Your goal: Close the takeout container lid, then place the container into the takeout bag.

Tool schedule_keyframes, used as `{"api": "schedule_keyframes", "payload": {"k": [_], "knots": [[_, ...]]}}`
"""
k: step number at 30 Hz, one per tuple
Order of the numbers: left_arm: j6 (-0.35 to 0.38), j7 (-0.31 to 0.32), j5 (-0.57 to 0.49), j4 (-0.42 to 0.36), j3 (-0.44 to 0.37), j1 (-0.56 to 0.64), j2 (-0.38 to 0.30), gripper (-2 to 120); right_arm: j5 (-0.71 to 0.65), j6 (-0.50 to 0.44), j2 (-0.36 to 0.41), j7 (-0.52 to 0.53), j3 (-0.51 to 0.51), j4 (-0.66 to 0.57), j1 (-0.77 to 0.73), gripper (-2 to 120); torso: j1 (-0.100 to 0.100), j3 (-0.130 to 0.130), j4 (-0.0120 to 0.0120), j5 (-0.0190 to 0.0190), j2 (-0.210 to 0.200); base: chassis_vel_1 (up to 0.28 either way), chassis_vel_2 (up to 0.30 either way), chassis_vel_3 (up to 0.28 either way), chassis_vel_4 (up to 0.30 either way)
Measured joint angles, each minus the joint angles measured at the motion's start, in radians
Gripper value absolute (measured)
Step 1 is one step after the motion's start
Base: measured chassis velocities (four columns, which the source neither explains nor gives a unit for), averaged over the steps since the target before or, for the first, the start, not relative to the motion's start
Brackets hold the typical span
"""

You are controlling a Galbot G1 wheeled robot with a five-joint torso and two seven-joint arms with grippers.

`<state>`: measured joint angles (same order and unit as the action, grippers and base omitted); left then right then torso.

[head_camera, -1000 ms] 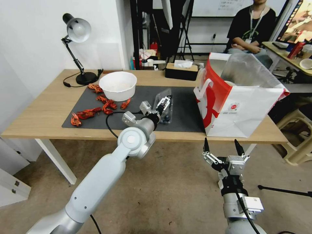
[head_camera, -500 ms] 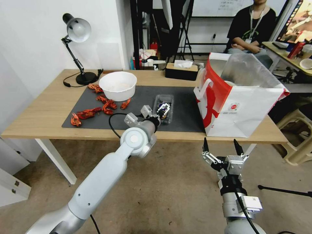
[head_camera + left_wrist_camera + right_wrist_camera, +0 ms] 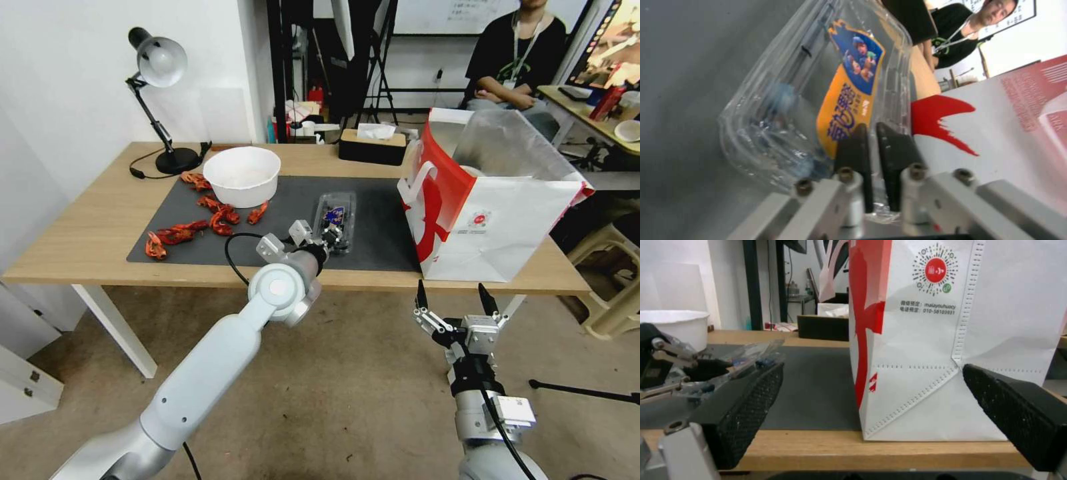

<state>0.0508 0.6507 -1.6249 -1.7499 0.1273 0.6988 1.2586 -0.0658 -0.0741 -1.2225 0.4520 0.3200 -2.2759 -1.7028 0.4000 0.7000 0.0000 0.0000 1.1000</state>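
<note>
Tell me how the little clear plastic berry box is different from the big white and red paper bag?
The clear plastic berry box is small, flat and see-through; the white and red paper bag is large, tall and hides its inside. The box lies with its lid up, pinched by the left gripper; the bag stands open, untouched. Both sit on the wooden table.

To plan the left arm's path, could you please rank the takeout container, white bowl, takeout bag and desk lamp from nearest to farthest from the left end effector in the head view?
1. takeout container, pinched by the left end effector.
2. white bowl, toward the robot's left, and takeout bag, toward its right: too close to call.
3. desk lamp, far left corner.
</note>
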Motion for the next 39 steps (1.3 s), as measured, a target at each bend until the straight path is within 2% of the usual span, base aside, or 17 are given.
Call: {"api": "schedule_keyframes", "payload": {"k": [2, 17, 22, 25, 26, 27, 28, 30, 39], "knots": [[0.002, 0.003, 0.003, 0.0, 0.002, 0.0, -0.001, 0, -0.001, 0.0, 0.0, 0.0, 0.0, 0.001, 0.001, 100, 0.0, 0.0, 0.0, 0.0, 0.0, 0.0, 0.0, 0.0, 0.0], [0.021, 0.024, 0.038, 0.006, 0.017, 0.0, -0.007, 0, -0.045, 0.025, 0.011, 0.003, -0.001, 0.007, 0.045, 100, 0.0, 0.0, -0.0001, 0.0, 0.0, 0.0, 0.0, 0.0, 0.0], [0.021, 0.02, 0.06, 0.006, 0.027, 0.0, -0.009, 0, -0.164, 0.084, 0.042, 0.012, -0.013, 0.005, 0.114, 100, 0.0, 0.0, 0.0, 0.0001, 0.0, 0.0, 0.0, 0.0, 0.0], [0.019, 0.015, 0.068, 0.015, 0.041, -0.012, -0.008, 0, -0.291, 0.133, 0.071, 0.02, -0.019, 0.006, 0.173, 100, 0.0, 0.0, 0.0, 0.0, 0.0, 0.0, 0.0, 0.0, 0.0], [0.019, 0.015, 0.068, 0.015, 0.041, -0.012, -0.008, 0, -0.291, 0.133, 0.071, 0.02, -0.019, 0.006, 0.173, 100, 0.0, 0.0, 0.0, 0.0, 0.0, 0.0, 0.0, 0.0, 0.0], [0.019, 0.013, 0.071, 0.018, 0.047, -0.016, -0.008, 0, -0.365, 0.156, 0.087, 0.021, -0.024, 0.01, 0.201, 100, 0.0, 0.0, -0.0002, 0.0, 0.0, 0.0, 0.0, 0.0, 0.0], [0.019, 0.013, 0.071, 0.018, 0.047, -0.016, -0.008, 0, -0.365, 0.156, 0.087, 0.021, -0.024, 0.01, 0.201, 100, 0.0, 0.0, -0.0002, 0.0, 0.0, 0.0, 0.0, 0.0, 0.0], [0.017, 0.01, 0.075, 0.021, 0.051, -0.02, -0.007, 0, -0.496, 0.195, 0.115, 0.022, -0.037, 0.017, 0.243, 100, 0.0, 0.0, 0.0, 0.0, 0.0, 0.0, 0.0, 0.0, 0.0], [0.016, 0.005, 0.089, 0.022, 0.056, -0.025, -0.006, 0, -0.701, 0.23, 0.144, 0.018, -0.079, 0.052, 0.323, 100, 0.0, 0.0, -0.0001, 0.0, 0.0, 0.0, 0.0, 0.0, 0.0]]}}
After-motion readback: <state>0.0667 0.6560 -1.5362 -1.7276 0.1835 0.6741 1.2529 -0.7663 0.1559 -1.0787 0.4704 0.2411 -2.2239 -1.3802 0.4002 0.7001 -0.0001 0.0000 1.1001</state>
